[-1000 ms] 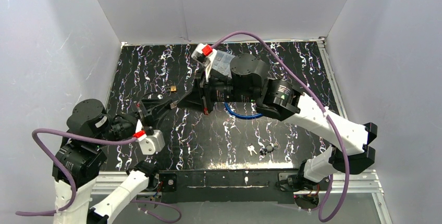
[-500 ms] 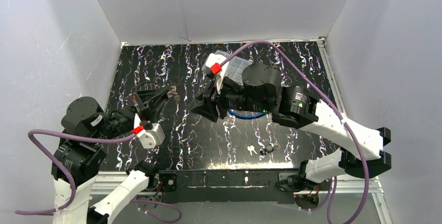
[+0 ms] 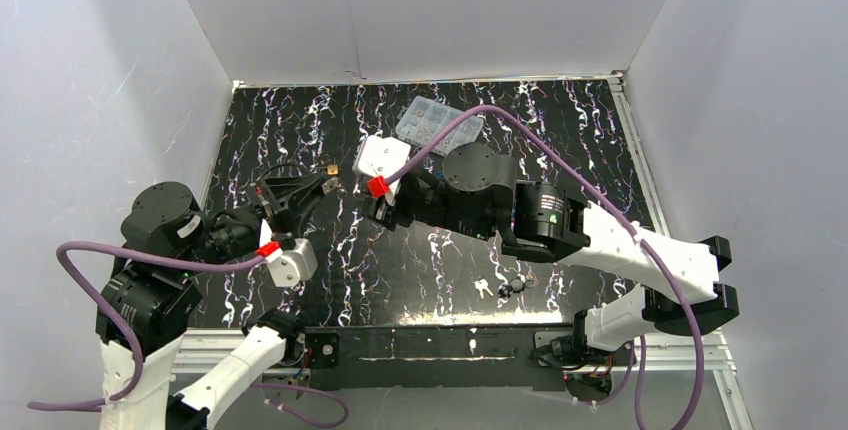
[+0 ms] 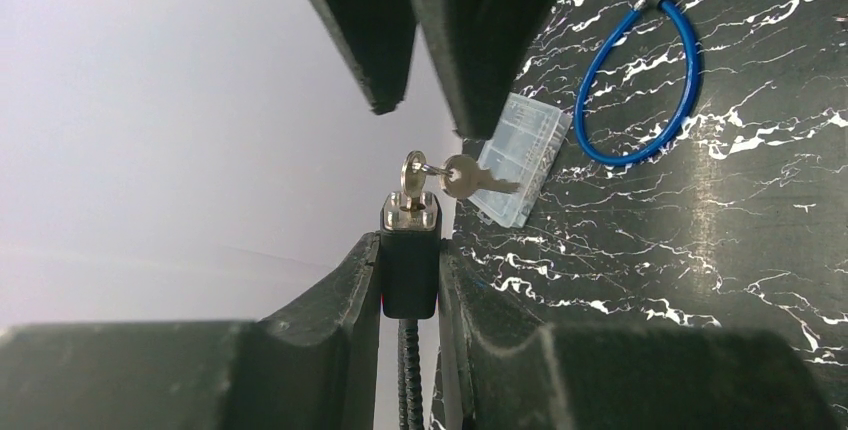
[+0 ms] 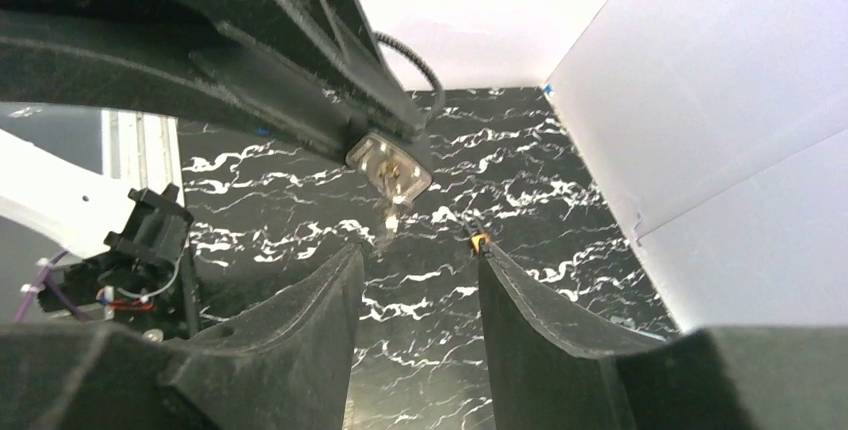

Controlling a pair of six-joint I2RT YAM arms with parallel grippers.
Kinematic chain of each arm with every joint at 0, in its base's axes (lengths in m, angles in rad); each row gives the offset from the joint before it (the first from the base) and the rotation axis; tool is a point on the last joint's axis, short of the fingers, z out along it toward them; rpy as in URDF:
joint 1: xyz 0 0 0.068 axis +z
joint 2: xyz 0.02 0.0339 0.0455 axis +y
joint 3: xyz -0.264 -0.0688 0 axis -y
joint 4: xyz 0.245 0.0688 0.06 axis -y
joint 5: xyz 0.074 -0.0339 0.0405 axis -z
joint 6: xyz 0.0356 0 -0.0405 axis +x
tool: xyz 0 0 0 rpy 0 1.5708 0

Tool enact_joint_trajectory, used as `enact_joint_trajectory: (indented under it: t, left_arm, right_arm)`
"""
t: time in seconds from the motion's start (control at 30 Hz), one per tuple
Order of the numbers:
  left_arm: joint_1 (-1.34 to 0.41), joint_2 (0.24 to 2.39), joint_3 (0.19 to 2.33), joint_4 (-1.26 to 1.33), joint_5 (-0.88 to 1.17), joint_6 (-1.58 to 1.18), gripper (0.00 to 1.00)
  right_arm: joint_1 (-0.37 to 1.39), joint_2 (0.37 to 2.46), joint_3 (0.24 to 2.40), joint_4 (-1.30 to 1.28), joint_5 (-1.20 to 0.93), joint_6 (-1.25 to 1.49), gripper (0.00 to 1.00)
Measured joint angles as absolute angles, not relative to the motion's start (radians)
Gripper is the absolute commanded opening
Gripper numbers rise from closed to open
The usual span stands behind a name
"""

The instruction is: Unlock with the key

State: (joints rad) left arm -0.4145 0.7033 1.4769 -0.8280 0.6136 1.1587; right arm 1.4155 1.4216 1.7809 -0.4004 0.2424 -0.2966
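Observation:
My left gripper (image 4: pixel 409 242) is shut on a black lock body (image 4: pixel 409 280), held up off the table with a black cable hanging below it. A silver key (image 4: pixel 413 172) sits in the lock's metal face, and a second key (image 4: pixel 470 178) dangles from its ring. My right gripper (image 5: pixel 415 255) stands open just short of the lock face (image 5: pixel 392 168), with nothing between its fingers (image 5: pixel 300 340). In the top view the left gripper (image 3: pixel 318 186) and the right gripper (image 3: pixel 378 210) face each other over the left middle of the table.
A blue cable loop (image 4: pixel 640 80) and a clear plastic box (image 3: pixel 438 123) lie on the black marbled table (image 3: pixel 560 140). A small brass piece (image 3: pixel 331 167) sits near the left gripper. Loose keys (image 3: pixel 483 287) and a small black item (image 3: pixel 517 283) lie near the front edge.
My right gripper has opened, let go of the key and drawn back to the right of the lock. The left gripper keeps its grip and has shifted slightly.

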Motion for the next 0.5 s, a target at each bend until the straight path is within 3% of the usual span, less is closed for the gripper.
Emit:
enact_joint_trajectory:
  t: [0.5]
  left_arm:
    - [-0.414,0.703,1.477,-0.846,0.619,1.198,0.00]
  right_arm:
    - [1.415,1.493,1.878,-0.386,0.157,-0.336,0.38]
